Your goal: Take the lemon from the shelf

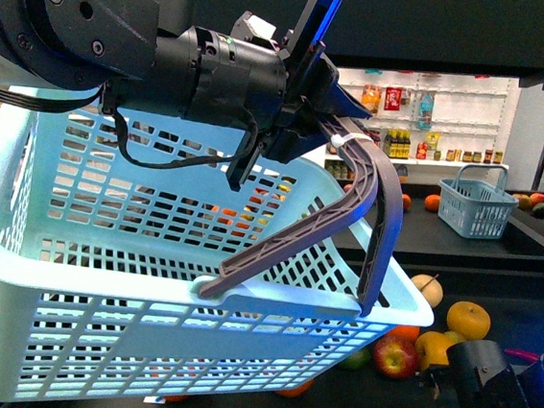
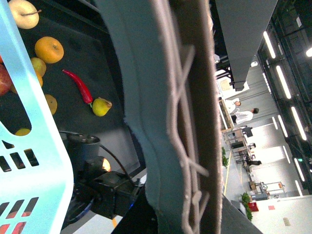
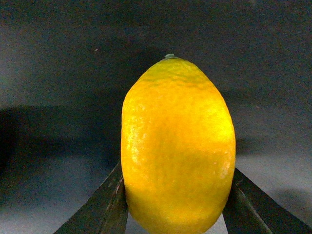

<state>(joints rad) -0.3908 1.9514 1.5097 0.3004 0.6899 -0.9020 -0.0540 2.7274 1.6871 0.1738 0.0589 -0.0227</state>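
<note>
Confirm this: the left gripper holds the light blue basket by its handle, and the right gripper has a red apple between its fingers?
Not quite. The right wrist view shows a yellow lemon, not a red apple, between the right gripper's fingers. The rest stands: the left gripper holds the light blue basket by its handle.

Pale blue basket (image 1: 82, 277) with a slotted grid pattern at left; grey-brown ribbed handles (image 1: 384, 234); bright yellow lemon (image 3: 178, 146); glossy red chili (image 2: 78, 85) on the black shelf (image 2: 105, 63).

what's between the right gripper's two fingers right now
The lemon sits between the fingers of the right gripper, touching both; nothing else is in the gap. Seen in the right wrist view.
</note>
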